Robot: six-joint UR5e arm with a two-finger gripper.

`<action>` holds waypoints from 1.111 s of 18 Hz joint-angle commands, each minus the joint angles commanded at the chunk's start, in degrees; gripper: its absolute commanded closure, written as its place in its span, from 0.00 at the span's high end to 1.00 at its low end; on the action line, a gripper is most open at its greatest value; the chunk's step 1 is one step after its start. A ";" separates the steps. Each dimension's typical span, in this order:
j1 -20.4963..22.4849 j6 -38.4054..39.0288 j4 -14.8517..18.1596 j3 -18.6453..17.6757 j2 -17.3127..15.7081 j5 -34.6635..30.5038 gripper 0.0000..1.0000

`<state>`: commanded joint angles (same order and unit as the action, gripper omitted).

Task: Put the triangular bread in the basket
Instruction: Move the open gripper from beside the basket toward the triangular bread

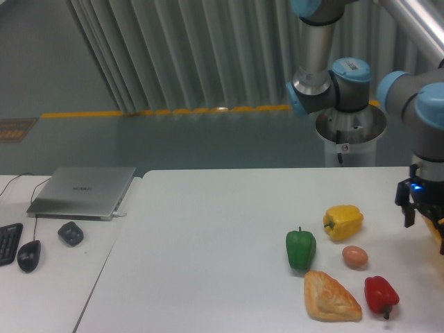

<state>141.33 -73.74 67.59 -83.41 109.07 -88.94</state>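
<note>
The triangular bread (pixel 331 297) lies flat on the white table near the front edge, golden-brown and wedge-shaped, between the green pepper and the red pepper. My gripper (pixel 423 216) hangs at the far right edge of the view, well up and to the right of the bread, with its black fingers apart and nothing between them. A sliver of the yellow-orange basket (pixel 439 234) shows just below the gripper at the frame's right edge; the remainder of it is cut off.
A green pepper (pixel 301 250), a yellow pepper (pixel 343 221), a brown egg (pixel 354 257) and a red pepper (pixel 381 294) lie around the bread. A laptop (pixel 83 191), a mouse (pixel 28 255) and a small dark object (pixel 70 233) sit on the left table.
</note>
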 joint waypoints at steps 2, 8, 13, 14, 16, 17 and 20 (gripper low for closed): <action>0.00 0.35 0.09 -0.26 -0.27 -0.09 1.00; -0.35 0.79 -0.35 -0.35 -0.70 0.79 1.00; -0.79 3.87 -4.47 -3.95 -1.49 -0.08 1.00; -0.79 3.87 -5.18 -4.56 -1.58 -0.26 1.00; -0.79 4.57 -5.36 -4.66 -1.58 0.17 1.00; -0.79 5.27 -5.45 -4.66 -1.58 0.61 1.00; -0.53 11.24 -8.33 -5.53 -1.67 8.58 1.00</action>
<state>140.80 -62.50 59.26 -88.94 107.40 -80.36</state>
